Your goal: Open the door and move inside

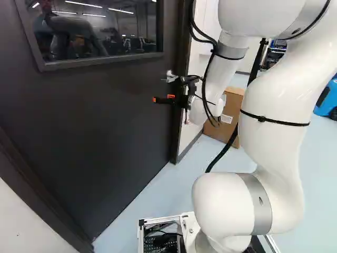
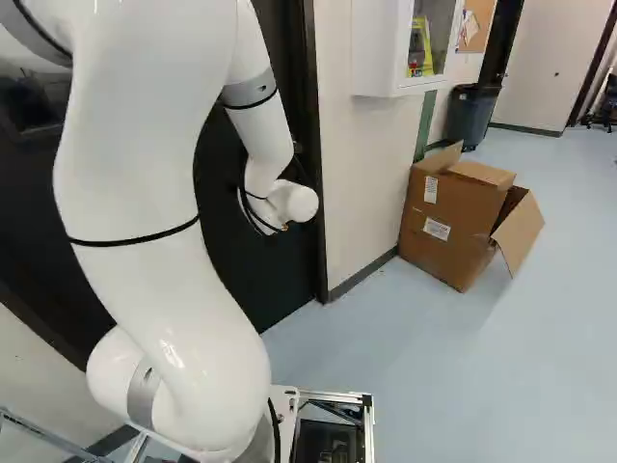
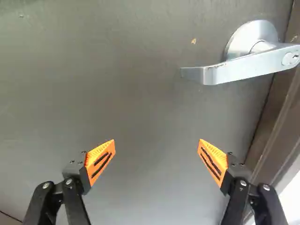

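Seeing metal base frame [image 2: 368, 410] nearest, at the foot of the right base view; seeing white arm [image 1: 274, 110] rising beside it and reaching forward to the door [image 1: 95, 126]; holding the gripper [image 1: 162, 98] before that surface, fingers spread wide, released, gripping nothing; seeing orange pads [image 3: 101, 160] standing well apart in the wrist view; finding silver door handle [image 3: 239, 68] ahead of the fingers, apart from both, toward the side of the dark door frame [image 3: 274, 122]; seeing its lever pointing away from that frame.

Seeing dark, flat door surface filling most of the wrist view, with a few small marks; having a framed window [image 1: 100, 31] higher up; appearing shut, edge meeting the frame.

Seeing pale wall [image 2: 357, 164] running on beyond the frame, dark baseboard [image 2: 362, 277] edging it; seeing smooth light floor [image 2: 405, 376] stretching ahead, giving room for moving to the right of the cardboard box [image 2: 463, 207]; seeing box flaps sticking out, white labels [image 2: 437, 229] on its side, print too small to tell; seeing white wall cabinet [image 2: 376, 48], then dark bin [image 2: 472, 111] and corkboard [image 2: 475, 27] farther off.
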{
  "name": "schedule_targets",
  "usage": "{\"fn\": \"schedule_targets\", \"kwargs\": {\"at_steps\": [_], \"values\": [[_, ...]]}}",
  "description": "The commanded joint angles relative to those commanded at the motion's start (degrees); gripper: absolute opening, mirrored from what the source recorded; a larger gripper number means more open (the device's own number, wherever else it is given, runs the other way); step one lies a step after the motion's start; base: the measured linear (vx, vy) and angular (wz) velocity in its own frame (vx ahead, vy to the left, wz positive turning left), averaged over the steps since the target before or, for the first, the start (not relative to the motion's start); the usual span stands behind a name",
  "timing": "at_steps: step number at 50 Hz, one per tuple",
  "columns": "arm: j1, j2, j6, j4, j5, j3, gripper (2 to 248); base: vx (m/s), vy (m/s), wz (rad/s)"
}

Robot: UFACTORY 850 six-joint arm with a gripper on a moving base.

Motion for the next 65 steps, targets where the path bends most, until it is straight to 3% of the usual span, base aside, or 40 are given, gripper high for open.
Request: {"fn": "schedule_targets", "kwargs": {"at_steps": [15,33,65], "values": [[0.0,0.4,0.0,0.0,0.0,0.1,247,0.000,0.000,0.000],[-1.3,5.5,0.0,0.0,0.0,3.0,247,0.000,0.000,0.000],[-2.0,10.2,0.0,0.0,2.0,2.6,247,0.000,0.000,0.000]]}}
